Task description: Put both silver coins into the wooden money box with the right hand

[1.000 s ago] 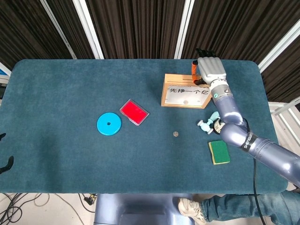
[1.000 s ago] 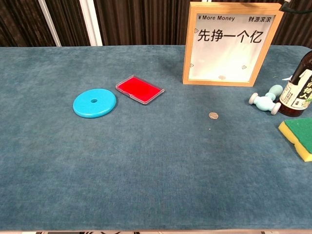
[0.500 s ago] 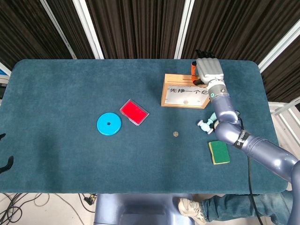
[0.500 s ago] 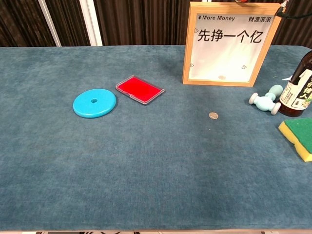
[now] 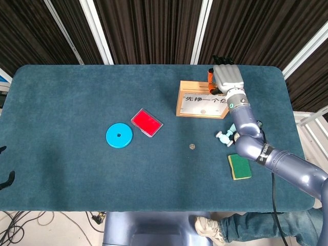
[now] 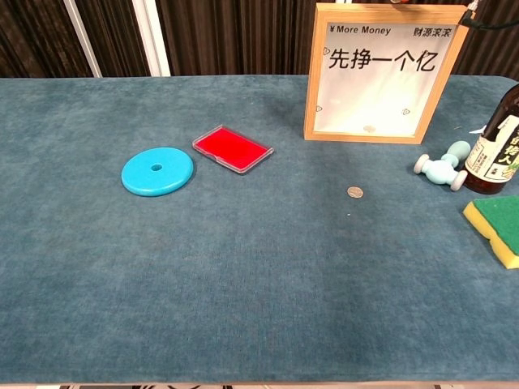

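Observation:
The wooden money box (image 5: 202,100) stands upright at the back right of the table, with Chinese lettering on its clear front (image 6: 381,73). One silver coin (image 6: 369,128) lies inside at the bottom, behind the pane. The other silver coin (image 5: 192,146) (image 6: 354,192) lies on the cloth in front of the box. My right hand (image 5: 226,78) hovers over the right end of the box's top edge, back toward the camera, fingers pointing away and down. Whether it holds anything is hidden. Dark tips of what may be my left hand (image 5: 6,179) show at the left edge.
A blue disc (image 5: 119,136) and a red flat case (image 5: 146,122) lie left of centre. A teal roller (image 6: 439,167), a dark bottle (image 6: 493,154) and a green-and-yellow sponge (image 5: 239,166) sit right of the box, beside my right arm.
My right hand has stayed in place over the top of the box. Both coins and the other objects have stayed put.

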`<action>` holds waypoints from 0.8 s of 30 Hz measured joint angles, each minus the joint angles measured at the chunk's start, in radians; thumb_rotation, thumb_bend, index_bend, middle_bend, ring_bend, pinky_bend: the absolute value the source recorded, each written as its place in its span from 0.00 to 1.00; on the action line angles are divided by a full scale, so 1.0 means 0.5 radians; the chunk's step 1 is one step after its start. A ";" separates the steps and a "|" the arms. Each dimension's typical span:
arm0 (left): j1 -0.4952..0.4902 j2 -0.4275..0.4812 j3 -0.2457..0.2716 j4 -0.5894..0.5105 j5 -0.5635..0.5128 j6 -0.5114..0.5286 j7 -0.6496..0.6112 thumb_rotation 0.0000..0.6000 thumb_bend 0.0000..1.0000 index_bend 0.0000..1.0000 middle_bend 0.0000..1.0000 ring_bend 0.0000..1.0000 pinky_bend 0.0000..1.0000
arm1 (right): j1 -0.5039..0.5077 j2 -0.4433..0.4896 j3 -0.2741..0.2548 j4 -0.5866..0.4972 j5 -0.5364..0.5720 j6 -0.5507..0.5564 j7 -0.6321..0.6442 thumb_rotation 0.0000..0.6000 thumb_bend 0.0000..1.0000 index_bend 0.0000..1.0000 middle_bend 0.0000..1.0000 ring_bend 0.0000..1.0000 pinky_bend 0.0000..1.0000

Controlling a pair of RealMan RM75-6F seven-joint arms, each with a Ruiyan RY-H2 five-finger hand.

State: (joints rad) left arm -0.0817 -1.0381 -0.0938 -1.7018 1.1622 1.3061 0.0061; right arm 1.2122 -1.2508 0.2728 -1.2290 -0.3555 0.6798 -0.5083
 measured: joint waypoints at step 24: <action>0.002 0.011 -0.006 -0.007 -0.011 -0.006 -0.032 1.00 0.39 0.12 0.00 0.00 0.00 | 0.035 -0.032 -0.068 0.018 0.029 0.032 0.003 1.00 0.51 0.64 0.02 0.00 0.00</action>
State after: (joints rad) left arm -0.0807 -1.0327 -0.0969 -1.7051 1.1566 1.3030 -0.0100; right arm 1.2298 -1.2666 0.2387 -1.2201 -0.3412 0.6957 -0.5068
